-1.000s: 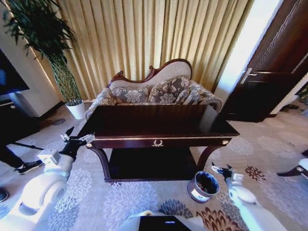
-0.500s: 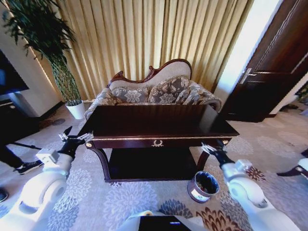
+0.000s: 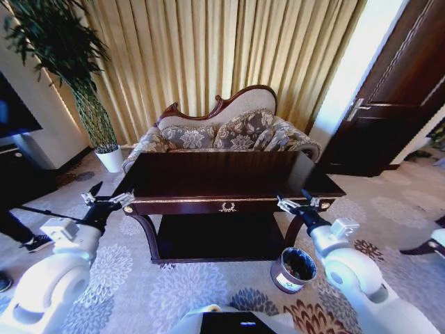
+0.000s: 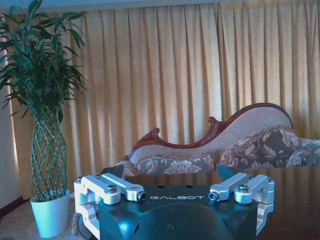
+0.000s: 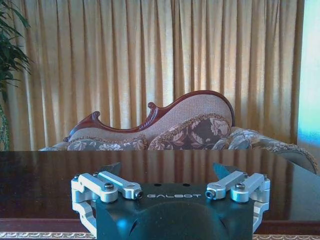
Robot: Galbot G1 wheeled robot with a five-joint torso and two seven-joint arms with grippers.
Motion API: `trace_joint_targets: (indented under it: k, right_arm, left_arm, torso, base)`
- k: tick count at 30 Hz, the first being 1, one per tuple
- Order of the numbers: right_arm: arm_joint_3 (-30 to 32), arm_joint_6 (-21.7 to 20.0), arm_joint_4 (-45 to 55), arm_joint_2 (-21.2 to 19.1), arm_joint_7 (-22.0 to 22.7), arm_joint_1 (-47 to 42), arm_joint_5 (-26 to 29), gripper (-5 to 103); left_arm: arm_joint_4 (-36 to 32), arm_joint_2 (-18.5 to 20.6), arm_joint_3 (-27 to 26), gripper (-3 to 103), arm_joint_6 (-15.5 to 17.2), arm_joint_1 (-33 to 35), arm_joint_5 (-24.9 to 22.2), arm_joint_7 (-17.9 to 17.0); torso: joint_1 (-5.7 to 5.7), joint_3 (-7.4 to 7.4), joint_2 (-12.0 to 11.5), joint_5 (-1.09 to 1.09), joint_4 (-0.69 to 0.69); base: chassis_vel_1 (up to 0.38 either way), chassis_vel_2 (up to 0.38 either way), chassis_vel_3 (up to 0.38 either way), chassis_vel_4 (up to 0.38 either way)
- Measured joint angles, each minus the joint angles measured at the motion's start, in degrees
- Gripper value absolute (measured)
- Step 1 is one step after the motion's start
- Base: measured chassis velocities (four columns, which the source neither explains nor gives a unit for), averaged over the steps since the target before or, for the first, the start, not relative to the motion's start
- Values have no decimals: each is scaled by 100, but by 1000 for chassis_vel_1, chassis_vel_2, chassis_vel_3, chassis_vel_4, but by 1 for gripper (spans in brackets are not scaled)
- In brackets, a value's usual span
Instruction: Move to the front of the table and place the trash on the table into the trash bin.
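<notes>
Dark glossy wood makes up the table [image 3: 229,177], which stands in the middle of the head view on a patterned carpet [image 3: 181,285], its top reflecting the curtains and its front edge carrying a small gold ornament [image 3: 227,207] at the centre. On the floor by the table's front right leg sits the trash bin [image 3: 293,270], round and dark with a black liner and a white label on its side. The right gripper [image 3: 297,203] is raised a little above the table's front edge near the right corner, above and just behind the bin, with its fingers spread apart; the right wrist view looks across the polished top from that edge. The left gripper [image 3: 104,202] hangs off the table's front left corner, also with its fingers parted, and its wrist view looks past the table's left end. Behind the table stands a carved sofa [image 3: 222,132] with floral cushions, backed by golden curtains [image 3: 222,56]. A tall plant in a white pot [image 3: 111,158] stands at the left, and a dark door [image 3: 396,97] at the right.
</notes>
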Motion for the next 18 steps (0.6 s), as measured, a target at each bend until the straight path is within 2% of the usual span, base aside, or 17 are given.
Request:
trace_joint_targets:
  k: [9, 18]
  right_arm:
    - [15, 0, 33, 30, 8, -66, -21, 100]
    - [78, 0, 104, 53, 114, -166, -43, 100]
  left_arm:
    - [86, 51, 13, 100, 2, 6, 19, 2]
    - [108, 42, 56, 100, -12, 23, 70, 3]
  torso:
    - [2, 1, -1, 1, 0]
    - [0, 0, 0, 1, 0]
  base:
    - [19, -20, -22, 22]
    - [142, -134, -151, 142]
